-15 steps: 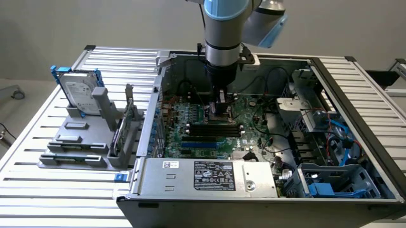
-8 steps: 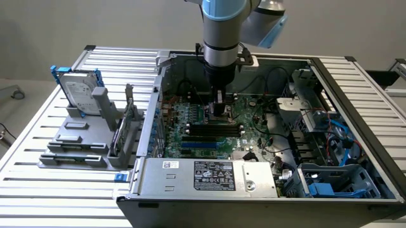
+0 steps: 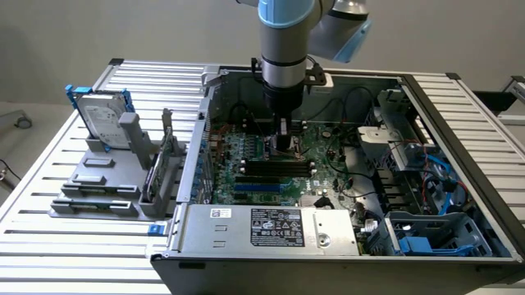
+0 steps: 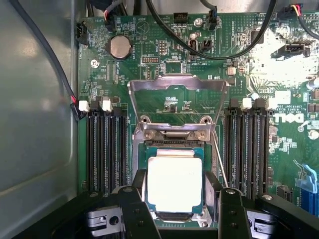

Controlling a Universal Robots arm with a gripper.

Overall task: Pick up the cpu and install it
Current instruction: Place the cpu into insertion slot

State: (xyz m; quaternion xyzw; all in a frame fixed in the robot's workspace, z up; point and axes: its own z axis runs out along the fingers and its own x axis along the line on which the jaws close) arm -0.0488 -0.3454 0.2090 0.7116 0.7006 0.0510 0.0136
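The claw (image 4: 175, 198) grasps the cpu (image 4: 174, 181) by two opposite edges at the dark socket (image 4: 172, 143) (its metal frame (image 4: 177, 82) stands open) on the green motherboard (image 4: 149, 59).

So the cpu (image 4: 174, 181) sits in the socket (image 4: 172, 142), with memory slots (image 4: 105, 152) on both sides. The PC case (image 3: 459, 123) is on the tabletop (image 3: 74, 246), and the hard drive (image 3: 102, 117) stands in a rack (image 3: 98, 184) at the exterior view's left of it.
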